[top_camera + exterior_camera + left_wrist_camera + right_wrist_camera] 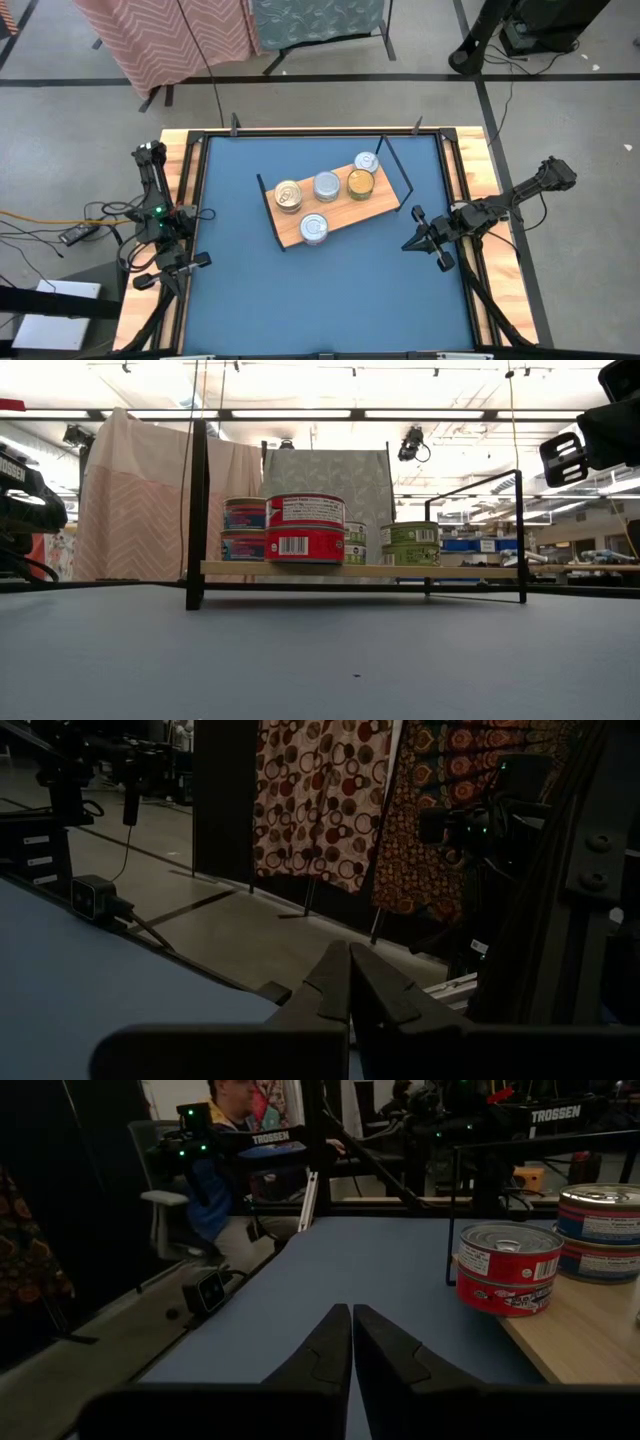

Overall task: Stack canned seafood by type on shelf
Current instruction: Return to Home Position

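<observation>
The shelf (335, 212), a light-wood board with black wire end frames, stands slantwise mid-table. The canned seafood rests on it in stacks of two: a red pair (305, 528) (508, 1268) in front, a blue pair (245, 528) behind, and green pairs (410, 543) to the right. From above I see silver lids (314, 229) and gold lids (361, 183). My left gripper (172, 270) (348, 948) waits shut at the table's left edge. My right gripper (408, 243) (351, 1312) hovers shut just off the shelf's right end, pointing level over the table.
A wooden rim (190, 180) frames the blue table top. Bare blue surface lies in front of the shelf (320, 650). Cloth-draped racks (190, 35) stand beyond the far edge. A seated person (225, 1170) shows beyond the table in the right wrist view.
</observation>
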